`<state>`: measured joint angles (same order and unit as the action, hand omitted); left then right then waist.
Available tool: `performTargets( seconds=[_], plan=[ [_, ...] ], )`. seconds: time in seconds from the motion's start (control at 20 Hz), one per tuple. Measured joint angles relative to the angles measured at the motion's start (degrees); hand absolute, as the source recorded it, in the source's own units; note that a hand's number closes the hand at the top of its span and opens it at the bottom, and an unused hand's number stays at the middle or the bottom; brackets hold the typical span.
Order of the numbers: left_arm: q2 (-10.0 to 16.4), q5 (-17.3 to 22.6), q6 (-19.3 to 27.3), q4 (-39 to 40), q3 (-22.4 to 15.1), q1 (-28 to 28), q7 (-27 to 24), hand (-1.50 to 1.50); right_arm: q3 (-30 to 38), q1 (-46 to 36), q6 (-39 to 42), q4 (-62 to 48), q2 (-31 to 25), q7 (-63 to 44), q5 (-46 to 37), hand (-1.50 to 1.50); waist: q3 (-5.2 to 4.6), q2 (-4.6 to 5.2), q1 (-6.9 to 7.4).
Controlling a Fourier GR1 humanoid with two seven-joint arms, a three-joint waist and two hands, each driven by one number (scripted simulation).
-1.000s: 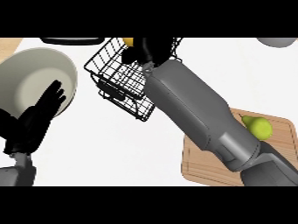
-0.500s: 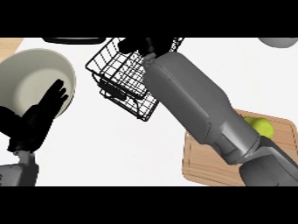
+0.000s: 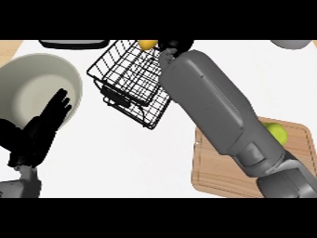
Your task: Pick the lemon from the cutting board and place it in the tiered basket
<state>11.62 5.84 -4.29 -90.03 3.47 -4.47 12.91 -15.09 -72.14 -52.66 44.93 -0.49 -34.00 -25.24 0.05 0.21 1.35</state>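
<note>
Lemon (image 3: 147, 44), yellow, shows at the far edge of the tiered basket (image 3: 130, 93), up by the view's top, just left of the right hand (image 3: 178, 46). We cannot tell whether it lies inside the wires or is held above them. Half a second ago the black hand covered that very spot and no yellow showed; now the hand sits to the right of the fruit and the grey forearm slants further right across the basket's side. We cannot tell whether the right hand is parted, closed or clamped on the lemon, since it is cut off at the top. On the wooden cutting board (image 3: 222, 176) at lower right a yellow-green fruit (image 3: 277, 132) peeks out from behind the forearm, where it was before. At lower left the left hand (image 3: 34, 132) rests with straight, spread fingers over the near rim of the large cream bowl (image 3: 23, 79), unchanged from the earlier frames.
</note>
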Motion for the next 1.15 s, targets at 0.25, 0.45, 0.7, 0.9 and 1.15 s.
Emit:
performTargets(
  seconds=[0.25, 0.45, 0.7, 0.9, 1.15],
  plan=[
    [0.53, 0.06, 0.30, 0.11, 1.16, -0.29, 0.31, 0.00, 3.94, 4.17, -2.71, 6.75, -2.34, 2.32, 0.61, -1.50, -0.01, -0.34, -1.31],
    [0.82, 0.37, -0.18, 0.14, 1.87, 1.14, -0.23, 0.00, 6.56, 8.63, -2.81, 13.86, -6.73, 0.85, 0.06, -1.50, -0.01, -0.65, -2.20],
    [1.38, 1.06, -0.49, -1.03, 2.77, 1.70, 0.93, 0.00, 9.08, 17.58, -0.34, 26.68, -13.93, -2.50, 0.33, -1.50, -0.01, -0.87, -3.03],
    [1.21, 0.96, -1.21, -0.80, 2.77, 3.05, -0.43, 0.00, 11.49, 24.80, 3.47, 38.88, -20.28, -6.88, 0.88, -1.50, -0.03, -0.89, -3.21],
    [0.61, 0.46, -0.73, -0.74, 2.46, 1.97, 0.21, 0.00, 16.37, 35.79, 8.79, 52.31, -27.37, -8.39, 5.27, -1.50, -0.03, -0.67, -2.91]
  ],
)
